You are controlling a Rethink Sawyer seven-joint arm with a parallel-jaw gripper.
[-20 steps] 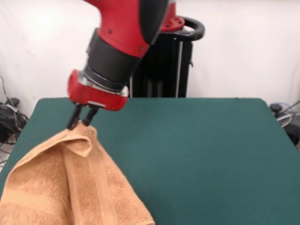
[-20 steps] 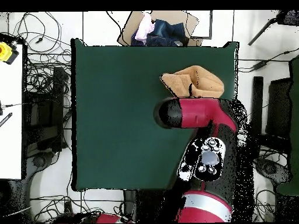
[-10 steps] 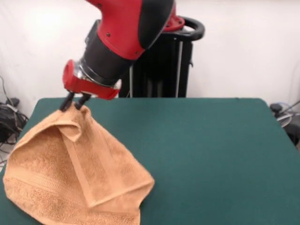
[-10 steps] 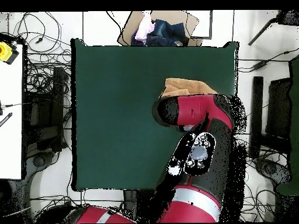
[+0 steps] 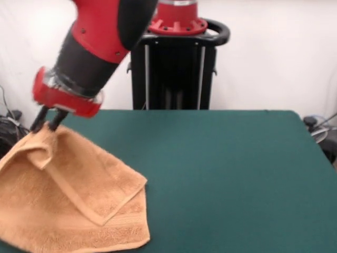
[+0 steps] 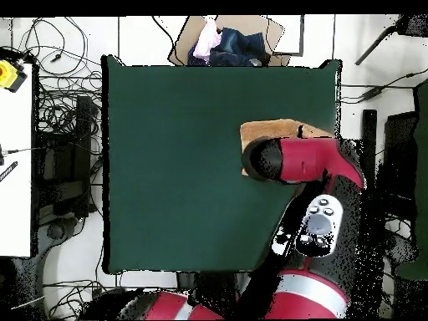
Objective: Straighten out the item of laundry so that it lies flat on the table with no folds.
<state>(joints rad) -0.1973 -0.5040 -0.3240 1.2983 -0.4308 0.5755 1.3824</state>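
Jaws of the red gripper (image 5: pixel 46 121) are clamped on the peach terry-cloth towel (image 5: pixel 68 200), frame left; overhang off the dark green felt table (image 5: pixel 226 174) is risked.

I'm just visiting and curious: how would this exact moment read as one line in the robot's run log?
phase: spreading | gripper: shut on towel corner | towel: partly lifted, one fold across it, not flat | table: towel near edge

A brown cardboard box (image 6: pixel 227 42) sits at 12 o'clock in the overhead view, with dark blue and pink clothes (image 6: pixel 219 40) inside. Black cables (image 6: pixel 58 92) lie tangled on the floor at 9 o'clock. A white table (image 6: pixel 15 159) is beside them, with a yellow thing (image 6: pixel 7 75) on its top corner. In the front view, a white wall (image 5: pixel 274 52) stands behind.
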